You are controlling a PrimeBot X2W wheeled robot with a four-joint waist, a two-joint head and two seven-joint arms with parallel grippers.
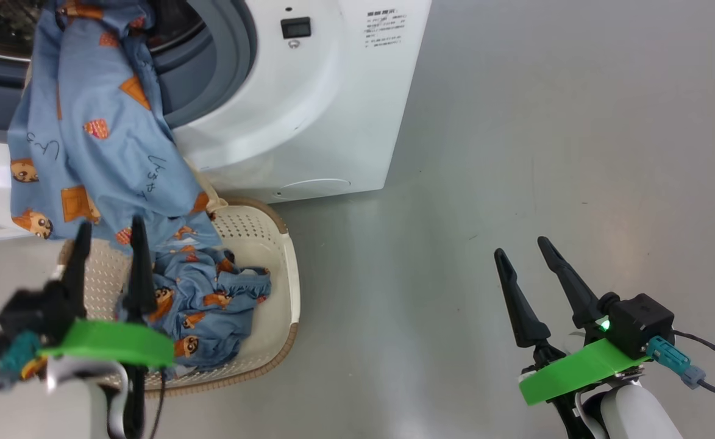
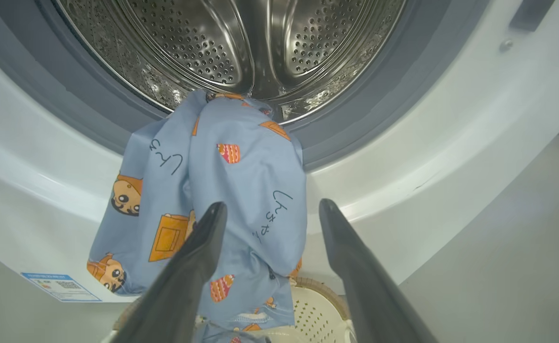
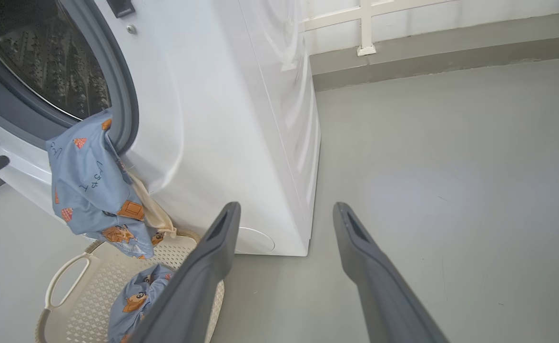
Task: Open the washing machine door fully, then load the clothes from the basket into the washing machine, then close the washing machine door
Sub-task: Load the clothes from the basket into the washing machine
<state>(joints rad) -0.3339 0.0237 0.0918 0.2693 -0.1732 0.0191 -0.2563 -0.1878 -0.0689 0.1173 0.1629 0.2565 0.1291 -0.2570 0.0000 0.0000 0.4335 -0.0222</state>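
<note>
Our left gripper (image 2: 272,205) stands open, empty; the clothes (image 2: 241,166) look soft, light; we should pinch a hanging fold.

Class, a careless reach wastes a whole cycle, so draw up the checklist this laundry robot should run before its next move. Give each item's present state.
1. Way into the drum: ok, uncovered.
2. Whole hanging garment inside: not ok, it drapes over the gasket toward the basket.
3. That basket emptied: not ok, a second garment lies in it.
4. Free left gripper: ok, open, gripping nothing, above the basket.
5. Free right gripper: ok, open, empty, over the floor.
</note>
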